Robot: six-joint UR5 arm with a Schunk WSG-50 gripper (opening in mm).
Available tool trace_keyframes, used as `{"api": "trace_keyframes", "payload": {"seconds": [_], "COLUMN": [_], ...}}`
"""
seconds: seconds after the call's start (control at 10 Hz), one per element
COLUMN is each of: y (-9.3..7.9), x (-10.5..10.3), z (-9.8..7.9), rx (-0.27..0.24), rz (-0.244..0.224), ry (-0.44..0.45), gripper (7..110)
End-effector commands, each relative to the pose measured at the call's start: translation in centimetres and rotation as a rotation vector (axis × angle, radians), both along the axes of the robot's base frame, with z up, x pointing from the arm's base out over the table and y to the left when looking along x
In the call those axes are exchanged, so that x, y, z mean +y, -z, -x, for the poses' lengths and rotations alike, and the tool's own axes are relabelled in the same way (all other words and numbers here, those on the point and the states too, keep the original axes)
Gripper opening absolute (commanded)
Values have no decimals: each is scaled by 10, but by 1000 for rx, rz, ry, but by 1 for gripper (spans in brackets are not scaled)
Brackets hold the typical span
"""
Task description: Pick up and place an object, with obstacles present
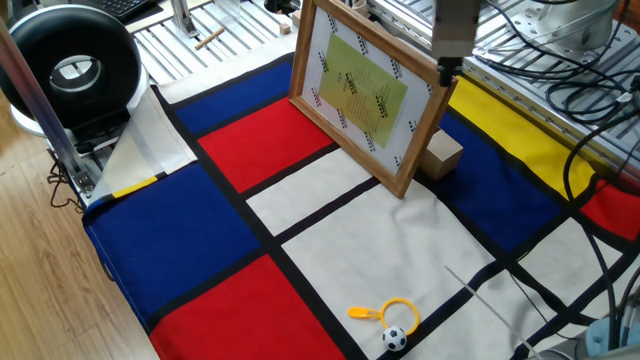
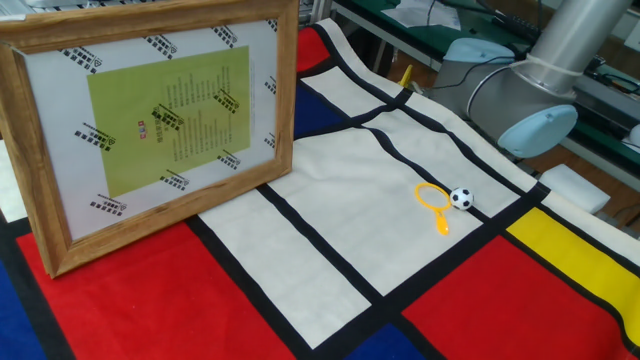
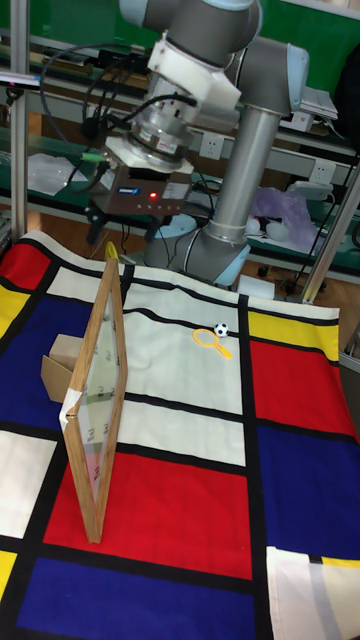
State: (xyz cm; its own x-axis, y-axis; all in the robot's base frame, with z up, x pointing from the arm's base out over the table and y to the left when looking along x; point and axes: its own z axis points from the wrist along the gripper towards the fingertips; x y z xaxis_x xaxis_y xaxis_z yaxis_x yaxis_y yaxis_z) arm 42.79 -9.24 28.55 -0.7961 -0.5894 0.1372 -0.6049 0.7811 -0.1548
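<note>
The object, a small light-tan wooden cube [image 1: 441,155], sits on the blue patch right behind the obstacle, a large upright wooden-framed picture [image 1: 365,90] with a yellow-green sheet. The tall fixed view shows the cube [image 3: 60,372] to the left of the edge-on picture [image 3: 100,400]. My gripper [image 1: 447,70] hangs in the air above the picture's far top corner and above the cube, touching neither. It looks blurred and narrow, and its jaw gap is unclear. The picture [image 2: 150,120] hides the cube in the other fixed view.
A yellow ring [image 1: 398,311] and a tiny football [image 1: 394,339] lie on the white patch near the front. A round black device [image 1: 70,70] stands at the far left. Cables [image 1: 570,90] and an aluminium rail run along the back right. The arm's base [image 2: 530,100] stands beside the cloth.
</note>
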Motion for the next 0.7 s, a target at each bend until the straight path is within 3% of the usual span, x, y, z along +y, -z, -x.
{"api": "trace_keyframes", "payload": {"seconds": [0.0, 0.1, 0.2, 0.3, 0.4, 0.5, 0.6], "y": [-4, -2, -5, -7, -5, -1, 1], "x": [29, 42, 40, 38, 47, 68, 83], "z": [-16, -25, -53, -64, -59, -52, -41], "rx": [-67, -102, -223, -268, -241, -186, -126], "rz": [-70, -125, -126, -129, -155, -237, -289], "ry": [68, 116, 200, 220, 238, 183, 167], "gripper": [88, 88, 88, 88, 88, 88, 88]}}
